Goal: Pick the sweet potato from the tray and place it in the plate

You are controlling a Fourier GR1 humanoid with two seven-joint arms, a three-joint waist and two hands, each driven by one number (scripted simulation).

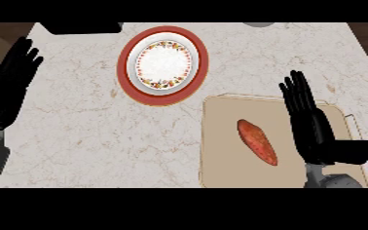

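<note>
Head view, sole view on record. Potato (256, 141) lies flat on the tray (219, 170), a little left of the tray's middle, its long axis running from upper left to lower right. Nothing touches it, so I judge the pick not yet made.

My right hand (309, 122) hangs over the tray's right part, just beside the potato on its right. Fingers are straight, close together and point away from me; they hold nothing. I judge it stands there as the nearer hand, lined up along the potato's length, so a short move left and a closing of fingers would take the potato across its narrow width.

My left hand (18, 73) shows at the view's left edge, fingers up and slightly spread, resting. It is well apart from tray and plate and has no part in this step.

Plate (129, 73) sits on the worktop (86, 141) up and left of the tray, near its upper left corner but apart from it. Its white centre is bare. The carry would therefore run up and leftward over the tray's rim.

A risk, in my judgement: the potato's tapered ends may let it roll or pivot in the grasp.
</note>
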